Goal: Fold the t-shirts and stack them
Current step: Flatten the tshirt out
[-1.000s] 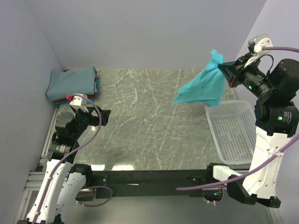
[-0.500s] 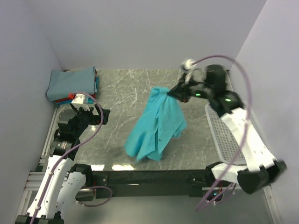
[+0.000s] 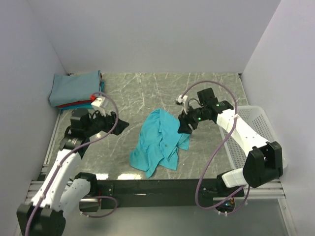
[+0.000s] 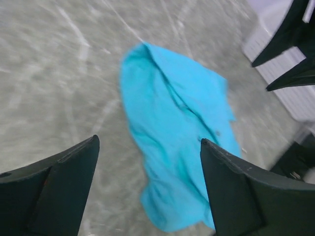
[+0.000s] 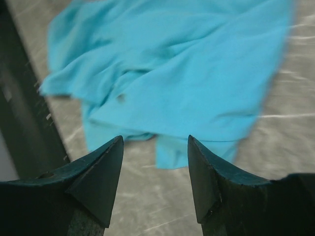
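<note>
Beside turquoise t-shirt [image 3: 158, 141], right claw [image 3: 182, 127] low and agape, left claw [image 3: 121, 124] agape

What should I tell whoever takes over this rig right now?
Left tool: open, empty, pointing at the turquoise shirt from its left.
Right tool: open, empty, at the shirt's right edge.
The shirt lies crumpled between them, unfolded, held by neither.
Done: a folded stack sits in the far-left corner.
Left: flatten and fold the turquoise shirt, then place it on the stack.
</note>
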`<state>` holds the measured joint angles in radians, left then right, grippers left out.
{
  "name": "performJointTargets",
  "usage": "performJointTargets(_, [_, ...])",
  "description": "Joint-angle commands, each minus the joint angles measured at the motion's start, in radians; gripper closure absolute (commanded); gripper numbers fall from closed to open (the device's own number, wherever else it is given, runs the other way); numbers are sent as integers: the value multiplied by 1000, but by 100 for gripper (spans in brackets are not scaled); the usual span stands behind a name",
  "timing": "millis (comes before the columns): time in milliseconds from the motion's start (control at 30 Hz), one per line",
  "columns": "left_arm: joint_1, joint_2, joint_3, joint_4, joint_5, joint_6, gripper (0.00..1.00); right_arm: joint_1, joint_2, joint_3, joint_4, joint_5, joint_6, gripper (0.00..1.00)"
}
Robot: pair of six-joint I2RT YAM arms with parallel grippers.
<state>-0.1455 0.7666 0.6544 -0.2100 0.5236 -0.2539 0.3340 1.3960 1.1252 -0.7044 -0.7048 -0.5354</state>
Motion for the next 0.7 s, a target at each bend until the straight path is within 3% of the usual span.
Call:
performJointTargets(0, [-35,123,19,46,229,-16,14,19,-28,-50,-81,-136,-158,38])
performJointTargets(133, [-174,258,45,-22,210,-77,22,39,-9,-94,-46,-104,-126,38])
performJointTargets(233, [-312,293,8,9,98,-250,25,82,3,-123,40,-47,-33,39])
performJointTargets(333, [-502,263,-61,63,-104,-373,25,137,9,-154,129,7,72,39])
performJointTargets(500, [-771,263,-90,78,-388,-433,28,215,38,-169,229,65,217,38])
performJointTargets(667, [-936,356,-65,70,-669,-447,35,284,63,-188,324,232,353,38])
